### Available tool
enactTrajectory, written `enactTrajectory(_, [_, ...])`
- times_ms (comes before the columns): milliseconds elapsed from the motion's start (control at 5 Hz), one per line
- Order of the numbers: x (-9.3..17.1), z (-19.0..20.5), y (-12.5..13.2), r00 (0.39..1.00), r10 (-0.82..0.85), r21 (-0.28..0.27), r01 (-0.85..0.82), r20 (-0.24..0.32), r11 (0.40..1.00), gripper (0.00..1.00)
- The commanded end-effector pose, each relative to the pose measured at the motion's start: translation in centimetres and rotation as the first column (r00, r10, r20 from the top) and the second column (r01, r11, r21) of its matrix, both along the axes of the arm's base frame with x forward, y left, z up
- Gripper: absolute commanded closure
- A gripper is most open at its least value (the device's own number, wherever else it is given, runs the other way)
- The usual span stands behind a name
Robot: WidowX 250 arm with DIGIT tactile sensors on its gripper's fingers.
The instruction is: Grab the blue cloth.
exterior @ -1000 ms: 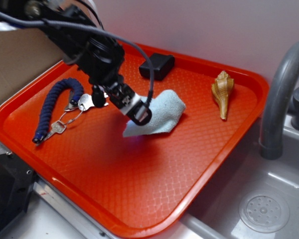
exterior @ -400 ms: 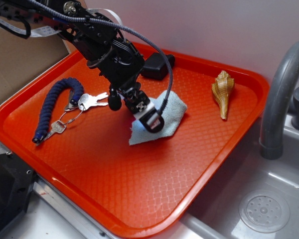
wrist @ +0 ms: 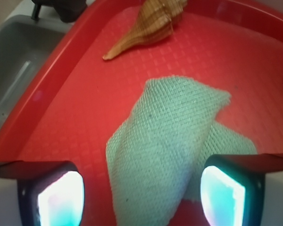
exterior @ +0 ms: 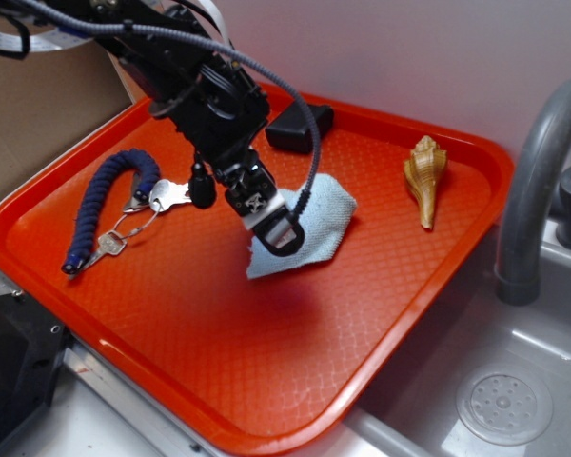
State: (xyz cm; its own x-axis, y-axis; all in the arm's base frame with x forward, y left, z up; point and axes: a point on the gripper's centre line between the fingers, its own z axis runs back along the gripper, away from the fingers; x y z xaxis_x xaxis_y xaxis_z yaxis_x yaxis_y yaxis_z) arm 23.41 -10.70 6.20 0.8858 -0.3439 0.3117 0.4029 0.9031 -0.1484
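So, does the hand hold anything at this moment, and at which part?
Nothing is held. The hand is open, its fingers standing on either side of the near end of the blue cloth, which lies on the red tray.

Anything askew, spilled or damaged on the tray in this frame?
Only the blue cloth: it lies rumpled and folded over itself mid-tray rather than flat. The open gripper straddles it. Seashell, keys and black box look undisturbed.

The blue cloth [exterior: 316, 225] [wrist: 167, 141] lies just ahead of me at twelve o'clock, pale blue-grey, coarsely woven, rumpled, one flap folded over itself, resting flat on the red surface.
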Motion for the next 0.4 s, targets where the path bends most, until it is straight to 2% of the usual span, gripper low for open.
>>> enactTrajectory(0, [2.14,-1.14,-1.88,0.995,0.08,0.328,-0.057,-0.059,0.943,0.0])
enactTrajectory(200, [2.87,-1.89,-1.51,0.994,0.086,0.325,-0.061,-0.062,0.944,0.0])
